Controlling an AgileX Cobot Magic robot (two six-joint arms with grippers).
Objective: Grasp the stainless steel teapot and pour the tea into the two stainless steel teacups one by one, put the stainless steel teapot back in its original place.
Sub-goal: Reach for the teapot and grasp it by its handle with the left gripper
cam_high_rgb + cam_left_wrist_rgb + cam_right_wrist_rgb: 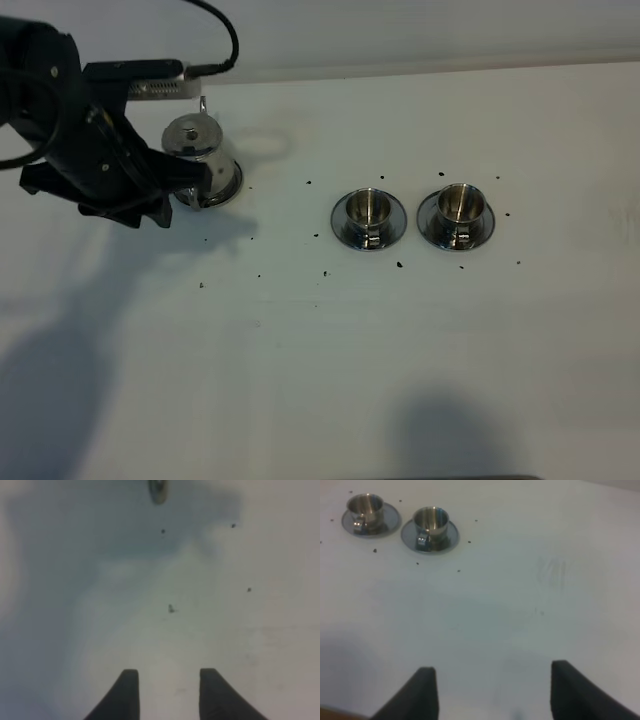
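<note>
Now left arm (70,150) angled down beside teapot (195,140), tool (167,672) parted.

Fairly bright, even light falls on the plain white worktop (400,380), probably from above and behind, since soft grey shadows spread toward its near edge in the high view. The small shiny straight-sided steel teapot (195,140) and the two small shiny steel teacups (368,208) (460,203) carry pale glints. The left wrist view is blurred throughout, under a broad bluish shadow. The right wrist view is sharper.
</note>
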